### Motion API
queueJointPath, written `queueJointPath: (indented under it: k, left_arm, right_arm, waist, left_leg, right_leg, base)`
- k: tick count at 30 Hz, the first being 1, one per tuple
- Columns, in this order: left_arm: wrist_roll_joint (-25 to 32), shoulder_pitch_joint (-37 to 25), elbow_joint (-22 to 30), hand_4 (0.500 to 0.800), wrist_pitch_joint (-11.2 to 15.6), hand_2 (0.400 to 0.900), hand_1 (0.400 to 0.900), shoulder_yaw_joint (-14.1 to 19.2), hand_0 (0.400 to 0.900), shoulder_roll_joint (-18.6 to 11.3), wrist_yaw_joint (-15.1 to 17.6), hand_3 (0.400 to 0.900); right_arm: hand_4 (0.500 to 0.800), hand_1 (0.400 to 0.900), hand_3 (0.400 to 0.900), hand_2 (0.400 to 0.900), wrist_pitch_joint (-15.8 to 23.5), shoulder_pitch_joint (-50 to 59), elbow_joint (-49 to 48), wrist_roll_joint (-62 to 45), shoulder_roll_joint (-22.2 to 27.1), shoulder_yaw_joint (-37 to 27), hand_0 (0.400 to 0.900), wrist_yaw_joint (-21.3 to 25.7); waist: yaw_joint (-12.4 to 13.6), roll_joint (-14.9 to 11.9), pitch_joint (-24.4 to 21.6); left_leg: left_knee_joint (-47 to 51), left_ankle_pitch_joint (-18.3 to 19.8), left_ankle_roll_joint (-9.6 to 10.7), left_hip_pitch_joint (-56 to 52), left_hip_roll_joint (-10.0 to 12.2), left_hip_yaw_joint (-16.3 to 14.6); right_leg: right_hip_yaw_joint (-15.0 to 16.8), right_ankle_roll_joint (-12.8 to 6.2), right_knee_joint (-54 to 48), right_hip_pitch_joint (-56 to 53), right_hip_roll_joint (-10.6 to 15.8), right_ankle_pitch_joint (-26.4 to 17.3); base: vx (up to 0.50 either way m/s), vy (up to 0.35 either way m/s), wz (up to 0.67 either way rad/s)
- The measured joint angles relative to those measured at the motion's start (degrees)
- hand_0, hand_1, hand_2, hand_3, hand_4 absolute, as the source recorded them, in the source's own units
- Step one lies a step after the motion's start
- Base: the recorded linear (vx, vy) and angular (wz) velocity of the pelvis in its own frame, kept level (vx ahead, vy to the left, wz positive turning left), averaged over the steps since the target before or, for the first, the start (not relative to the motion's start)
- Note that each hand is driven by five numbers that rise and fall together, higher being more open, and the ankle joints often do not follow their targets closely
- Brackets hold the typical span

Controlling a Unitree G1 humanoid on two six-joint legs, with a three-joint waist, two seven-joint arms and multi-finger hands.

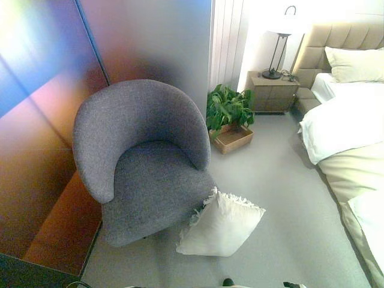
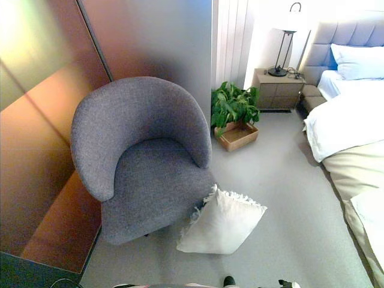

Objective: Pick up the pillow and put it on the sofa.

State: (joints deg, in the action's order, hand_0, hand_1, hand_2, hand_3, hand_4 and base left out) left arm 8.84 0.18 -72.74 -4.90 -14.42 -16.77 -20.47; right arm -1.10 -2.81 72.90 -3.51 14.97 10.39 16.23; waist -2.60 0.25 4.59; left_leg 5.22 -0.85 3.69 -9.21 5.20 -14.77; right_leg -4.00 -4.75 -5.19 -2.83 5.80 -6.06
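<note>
You are looking down at a grey carpeted floor (image 1: 282, 198), and neither robot hand is showing in either eye view, so you cannot tell whether the fingers are spread, pressed together or pinching anything.

Nearest to you, the white pillow (image 1: 221, 225) is lying on the floor near its bottom edge, tilted, with its fringed upper edge leaning against the front right side of the grey armchair (image 1: 147, 162). The pillow is touching the chair base, not sitting on the seat. The seat is facing you, with the rounded back curving around it on the left and rear. The chair is standing just beside a brown panelled wall (image 1: 48, 150) along the floor's left edge.

Farther back, a green potted plant (image 2: 233, 105) is sitting in a shallow wooden box (image 2: 239, 135) on the floor, behind the chair's right side. Along the floor's right edge a bed (image 1: 348, 132) with white and cream covers is running toward you, with a white bed pillow (image 1: 357, 64) against the padded headboard (image 1: 339, 39). In the far corner a wooden nightstand (image 1: 273, 93) is carrying a dark-stemmed lamp (image 1: 277, 51).
</note>
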Motion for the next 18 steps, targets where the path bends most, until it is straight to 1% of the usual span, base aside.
queueJointPath:
  k: [4,7,10,14,18]
  left_arm:
    - [0.0,0.0,0.1,0.800,-0.1,0.900,0.900,0.0,0.900,-0.2,-0.3,0.900]
    - [0.0,0.0,0.2,0.800,-0.2,0.900,0.900,0.0,0.900,-0.6,-1.3,0.900]
    - [0.0,0.0,0.4,0.800,-0.2,0.900,0.900,0.0,0.900,-1.0,-1.6,0.900]
    - [0.0,-0.5,0.7,0.800,-0.2,0.900,0.900,0.1,0.900,-1.4,-2.2,0.900]
    - [0.1,-0.6,1.3,0.800,-0.2,0.900,0.900,0.3,0.900,-2.0,-3.0,0.900]
  right_arm:
    - [0.800,0.900,0.900,0.900,0.0,0.0,-0.1,0.5,0.0,0.0,0.900,0.0]
    - [0.800,0.900,0.900,0.900,0.0,0.0,-0.2,2.2,0.0,0.0,0.900,0.3]
    - [0.800,0.900,0.900,0.900,0.3,0.0,-0.6,5.0,0.2,0.0,0.900,1.1]
    - [0.800,0.900,0.900,0.900,0.6,0.1,-1.4,9.2,1.6,0.3,0.900,1.4]
    - [0.800,0.900,0.900,0.900,1.7,1.7,-2.5,12.7,4.0,1.0,0.900,2.9]
  waist:
    - [0.0,0.0,0.1]
    - [0.0,-0.1,0.3]
    - [0.2,-0.2,0.5]
    - [1.4,-0.4,1.0]
    - [1.5,-0.4,1.5]
  left_leg:
    - [0.0,0.0,0.0,0.2,0.0,0.0]
    - [0.0,0.0,0.0,0.1,0.0,0.3]
    - [0.0,0.0,0.1,0.2,0.1,0.6]
    - [0.0,-0.1,0.1,0.4,0.1,0.9]
    - [0.0,-0.4,0.2,1.3,0.2,1.9]
  right_leg:
    - [0.0,0.00,0.0,0.1,0.0,0.0]
    - [-0.3,0.00,0.0,0.0,0.0,0.1]
    - [-0.6,0.03,0.0,-0.1,0.0,0.1]
    - [-0.9,0.03,0.0,-0.1,0.0,0.1]
    - [-1.9,0.09,0.0,-0.2,0.0,0.2]
  base:
    - [0.01,-0.003,0.01]
    - [0.05,-0.024,0.05]
    - [0.04,-0.041,0.05]
    - [0.02,-0.063,0.13]
    - [0.04,-0.066,0.14]
